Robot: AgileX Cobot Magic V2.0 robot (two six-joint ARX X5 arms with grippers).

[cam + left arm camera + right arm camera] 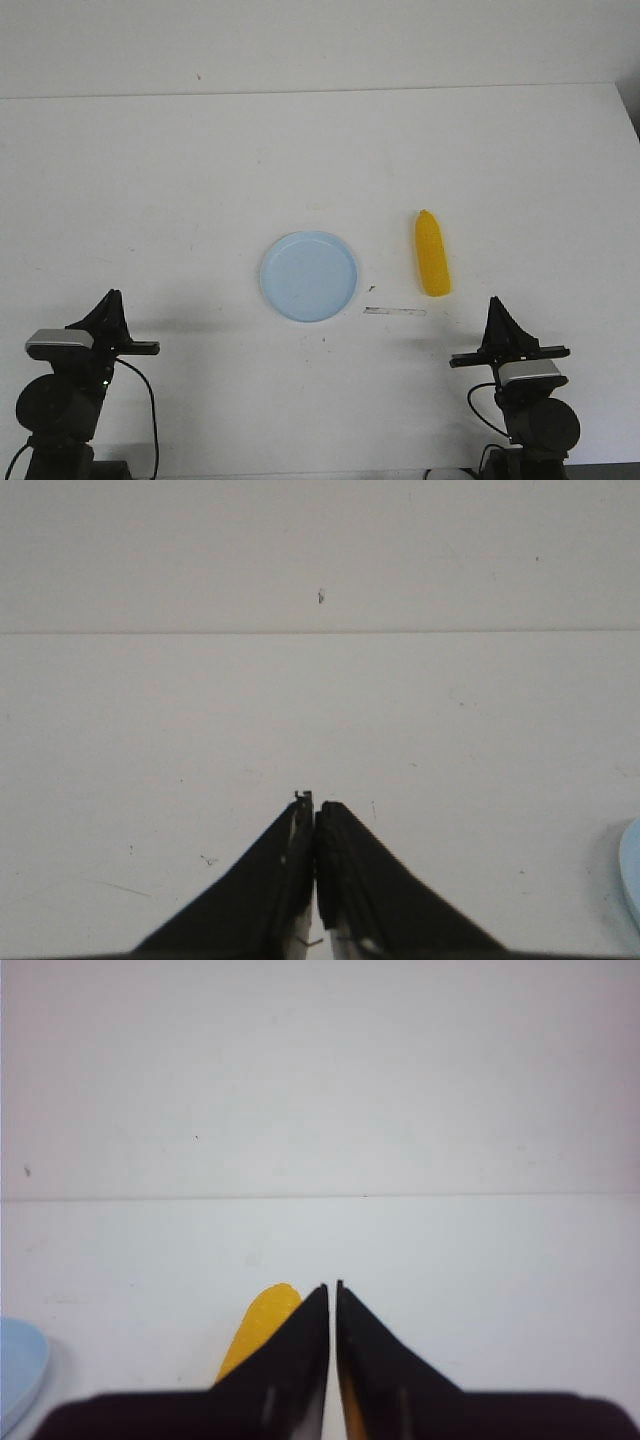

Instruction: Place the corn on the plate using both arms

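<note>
We have 2 arms at the near edge of the table, and neither touches anything yet. The right gripper [497,305] has its fingers pressed together, with only a hairline slit between them in the right wrist view; the left gripper [112,300] is likewise closed, tips meeting.

The corn [432,253] lies on the table straight ahead of the right gripper and a little to its inner side, near it, with bare table between. Its long axis runs almost directly away from that gripper, pointed end farthest, blunt end nearest. So we judge the right arm the clear choice for the pick: the left gripper sits well apart from the corn, with the plate [308,276] between them.

The plate is empty and sits just beside the corn, on the right gripper's inner side. We would need to open the fingers first, then close across the cob's width.
</note>
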